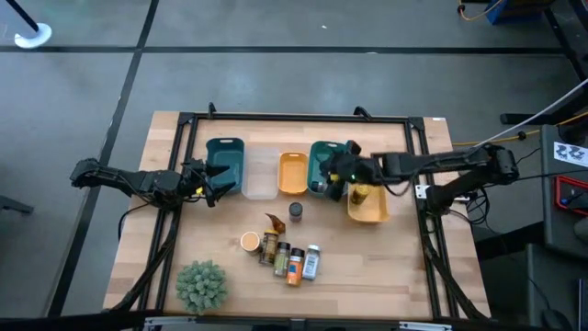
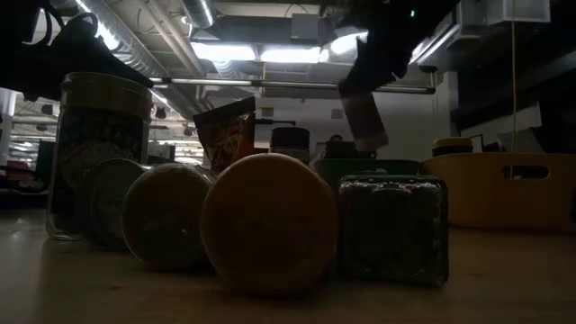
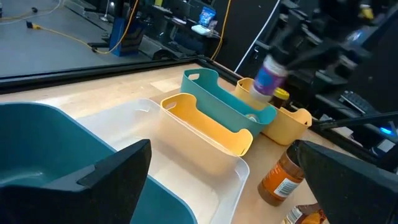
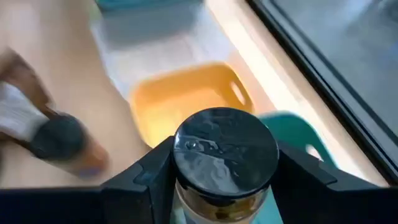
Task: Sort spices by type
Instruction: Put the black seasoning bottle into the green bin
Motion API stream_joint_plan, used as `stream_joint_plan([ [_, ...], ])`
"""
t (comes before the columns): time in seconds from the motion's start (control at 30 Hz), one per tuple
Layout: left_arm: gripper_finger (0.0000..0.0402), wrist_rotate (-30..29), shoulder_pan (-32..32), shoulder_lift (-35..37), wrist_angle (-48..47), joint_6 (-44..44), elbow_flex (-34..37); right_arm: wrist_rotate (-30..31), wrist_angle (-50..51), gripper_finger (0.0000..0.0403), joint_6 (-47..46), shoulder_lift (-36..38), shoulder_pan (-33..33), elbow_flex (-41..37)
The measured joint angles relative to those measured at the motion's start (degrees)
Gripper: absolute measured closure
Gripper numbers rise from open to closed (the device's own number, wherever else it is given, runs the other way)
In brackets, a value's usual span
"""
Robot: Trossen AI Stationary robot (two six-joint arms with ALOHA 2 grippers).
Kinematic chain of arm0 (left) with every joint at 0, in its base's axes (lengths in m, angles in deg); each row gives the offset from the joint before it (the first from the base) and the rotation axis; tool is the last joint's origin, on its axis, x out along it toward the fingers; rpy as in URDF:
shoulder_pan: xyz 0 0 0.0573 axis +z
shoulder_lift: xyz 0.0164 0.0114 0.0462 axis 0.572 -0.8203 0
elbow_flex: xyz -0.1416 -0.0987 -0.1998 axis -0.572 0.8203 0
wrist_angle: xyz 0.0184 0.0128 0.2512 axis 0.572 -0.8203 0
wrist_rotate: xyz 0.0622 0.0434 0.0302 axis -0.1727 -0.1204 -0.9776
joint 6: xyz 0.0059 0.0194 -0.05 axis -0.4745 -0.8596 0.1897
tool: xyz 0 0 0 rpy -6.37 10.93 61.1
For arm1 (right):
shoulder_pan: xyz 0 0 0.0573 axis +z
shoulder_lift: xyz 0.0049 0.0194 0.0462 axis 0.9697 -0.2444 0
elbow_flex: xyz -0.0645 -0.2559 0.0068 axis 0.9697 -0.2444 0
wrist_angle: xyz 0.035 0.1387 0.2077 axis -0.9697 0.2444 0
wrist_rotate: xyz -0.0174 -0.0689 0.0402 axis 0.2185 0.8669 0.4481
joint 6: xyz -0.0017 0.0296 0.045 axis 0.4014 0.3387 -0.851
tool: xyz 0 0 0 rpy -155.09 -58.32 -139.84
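Right end effector (image 4: 214,186) is clamped on a spice jar (image 4: 225,155) with a glossy dark lid; I have it raised above the second teal tray (image 1: 323,158), just left of the yellow tray (image 1: 369,210), where another jar (image 1: 360,194) already lies. In the left wrist view the held jar shows a purple label (image 3: 270,77).

Remaining spices sit at about six o'clock from the trays: a dark-lidded jar (image 1: 296,211) stands alone, with a brown-orange packet (image 1: 274,222) just beside it, and a tight row of jars (image 1: 285,258) lies on the counter (image 1: 386,267), a tan lid (image 1: 250,241) at its left end.

Left end effector (image 1: 209,187) hovers with fingers spread at the teal tray (image 1: 225,156) at nine o'clock. Between the teal trays sit a clear tray (image 1: 260,175) and an orange tray (image 1: 292,173). My green plant (image 1: 201,284) stands at seven o'clock.
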State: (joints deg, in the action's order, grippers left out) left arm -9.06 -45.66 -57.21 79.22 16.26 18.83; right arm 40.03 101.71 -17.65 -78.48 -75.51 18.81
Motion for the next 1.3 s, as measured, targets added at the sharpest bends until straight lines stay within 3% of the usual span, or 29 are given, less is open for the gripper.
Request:
stream_joint_plan([
  [0.33, 0.0012, 0.0, 0.0, 0.0, 0.0, -1.0, 0.0, -7.5, 1.9, 0.0198, 8.2, -2.1, -8.0, 0.0],
  [0.97, 0.0012, 0.0, 0.0, 0.0, 0.0, -1.4, 0.0, -9.8, 3.9, 0.0197, 14.4, -12.9, -7.9, 0.0],
  [1.3, 0.0012, 0.0, 0.0, 0.0, 0.0, -1.4, 0.0, -9.8, 3.1, 0.0117, 14.5, -13.7, -7.9, 0.0],
])
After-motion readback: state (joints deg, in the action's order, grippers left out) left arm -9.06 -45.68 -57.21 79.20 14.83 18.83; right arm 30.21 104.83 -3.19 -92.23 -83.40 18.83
